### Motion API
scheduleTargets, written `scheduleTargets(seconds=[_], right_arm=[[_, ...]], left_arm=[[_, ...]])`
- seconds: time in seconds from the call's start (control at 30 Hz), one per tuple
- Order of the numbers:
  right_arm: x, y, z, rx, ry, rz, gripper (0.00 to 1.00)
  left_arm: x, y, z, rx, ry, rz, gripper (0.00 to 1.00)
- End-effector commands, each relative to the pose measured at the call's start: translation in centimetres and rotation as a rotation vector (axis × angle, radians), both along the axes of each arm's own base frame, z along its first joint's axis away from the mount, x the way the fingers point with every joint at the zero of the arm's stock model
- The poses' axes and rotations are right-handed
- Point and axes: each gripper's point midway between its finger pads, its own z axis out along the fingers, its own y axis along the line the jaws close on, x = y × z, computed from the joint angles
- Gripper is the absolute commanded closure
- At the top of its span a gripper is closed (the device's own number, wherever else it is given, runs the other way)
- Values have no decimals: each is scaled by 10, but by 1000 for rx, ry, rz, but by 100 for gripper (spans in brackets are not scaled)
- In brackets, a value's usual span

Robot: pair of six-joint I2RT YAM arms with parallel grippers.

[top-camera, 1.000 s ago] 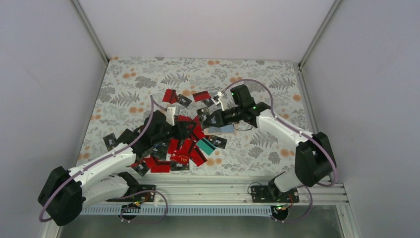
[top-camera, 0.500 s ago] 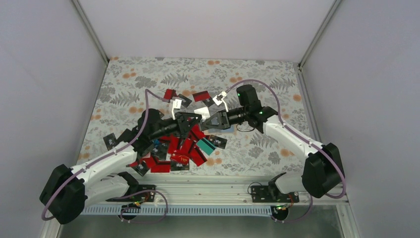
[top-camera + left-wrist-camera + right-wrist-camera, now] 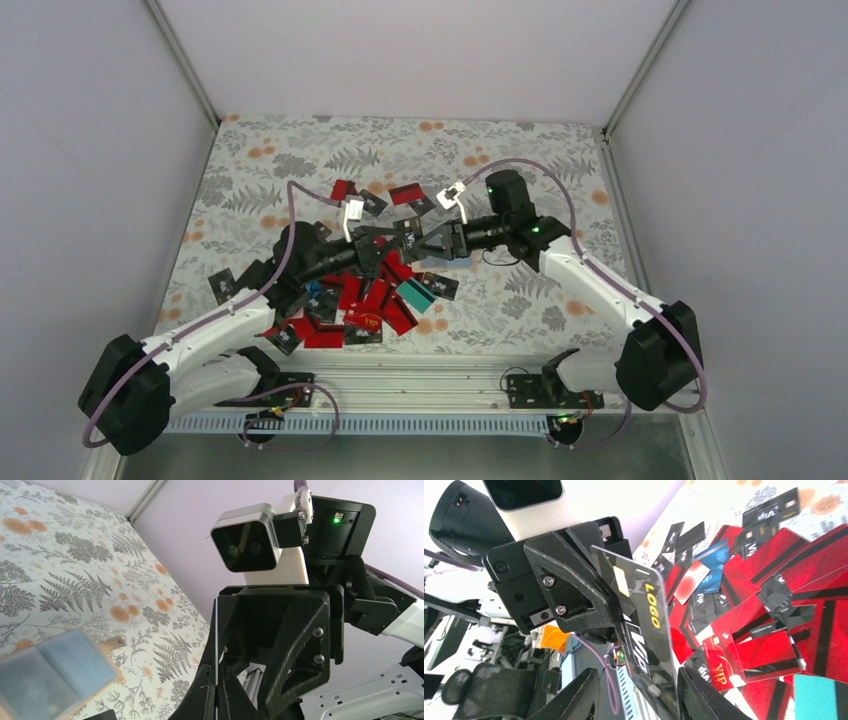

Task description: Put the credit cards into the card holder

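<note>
Handover: left hand [image 3: 616,607] clamped on black credit card [image 3: 646,617], right hand [image 3: 638,680] parted; right should close on it, then left let go.

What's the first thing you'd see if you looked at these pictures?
Two grippers meet tip to tip in mid-air: the left gripper pinches a black card with yellow LOGO on it, and the right gripper has its open fingers either side of it. Below them, a big jumble of mostly red cards lies on the flowery tablecloth.
</note>
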Motion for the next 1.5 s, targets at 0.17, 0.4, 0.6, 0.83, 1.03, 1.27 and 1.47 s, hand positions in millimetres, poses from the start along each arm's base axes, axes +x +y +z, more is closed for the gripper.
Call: scheduleTargets(seconds=[0.17, 0.4, 0.6, 0.83, 1.03, 1.27, 1.47], right_arm=[[9, -13, 23, 37, -48, -54, 71], [4, -11, 18, 59, -27, -16, 72], [3, -9, 17, 70, -27, 2, 73], [2, -7, 15, 85, -21, 22, 78], [3, -7, 12, 78, -14, 15, 95], [34, -21, -21, -78, 24, -181, 96], [73, -63, -58, -213, 81, -414, 96]], left_arm=[[-4, 4, 7, -16, -24, -5, 98], [-5, -2, 8, -37, -24, -40, 98], [-6, -5, 7, -42, -19, -58, 98], [-5, -7, 8, -46, -19, -69, 97], [-3, -9, 3, -38, -4, -71, 98], [6, -8, -13, 21, 16, -29, 83], [21, -5, -44, 161, 52, 34, 69]])
